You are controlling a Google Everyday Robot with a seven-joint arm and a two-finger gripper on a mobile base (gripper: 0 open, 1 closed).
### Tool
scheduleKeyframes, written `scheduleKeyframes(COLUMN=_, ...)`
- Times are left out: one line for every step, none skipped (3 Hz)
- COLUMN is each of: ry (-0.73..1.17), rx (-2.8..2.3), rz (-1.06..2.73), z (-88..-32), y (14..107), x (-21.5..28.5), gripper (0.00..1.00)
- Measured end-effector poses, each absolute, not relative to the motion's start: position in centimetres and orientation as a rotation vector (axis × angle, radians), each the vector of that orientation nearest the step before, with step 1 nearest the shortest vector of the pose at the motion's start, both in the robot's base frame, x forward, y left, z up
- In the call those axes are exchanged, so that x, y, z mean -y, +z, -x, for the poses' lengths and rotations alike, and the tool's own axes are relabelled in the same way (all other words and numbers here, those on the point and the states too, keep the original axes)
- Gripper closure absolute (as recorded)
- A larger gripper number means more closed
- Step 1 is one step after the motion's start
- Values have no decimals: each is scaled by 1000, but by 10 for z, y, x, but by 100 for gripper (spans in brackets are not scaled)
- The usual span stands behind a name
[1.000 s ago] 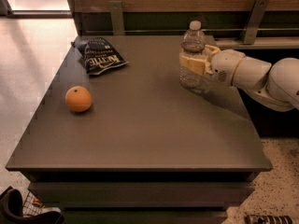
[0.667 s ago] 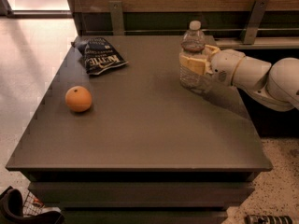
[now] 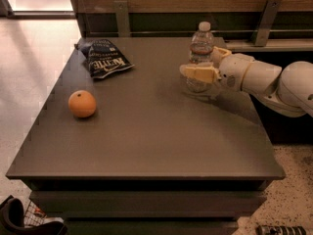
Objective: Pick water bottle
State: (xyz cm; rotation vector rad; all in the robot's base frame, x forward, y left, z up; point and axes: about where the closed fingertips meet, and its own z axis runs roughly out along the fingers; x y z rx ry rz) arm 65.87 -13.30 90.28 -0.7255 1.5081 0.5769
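The water bottle (image 3: 201, 45), clear ribbed plastic with a white cap and a reddish label band, stands upright on the dark table (image 3: 146, 131) at its back right. My gripper (image 3: 191, 66) reaches in from the right and is open around the bottle's lower body. One cream finger (image 3: 198, 73) crosses in front of the bottle and the other is mostly behind it. The bottle's base rests on the table.
An orange (image 3: 82, 104) lies at the table's left. A dark chip bag (image 3: 105, 58) lies at the back left. A wooden wall with metal brackets (image 3: 266, 13) runs behind the table. My white arm (image 3: 274, 82) spans the table's right edge.
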Motion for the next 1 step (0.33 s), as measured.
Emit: scheduleKeyframes(ry=578, rx=-1508, rz=726, z=-659, y=903, x=132, gripper=0)
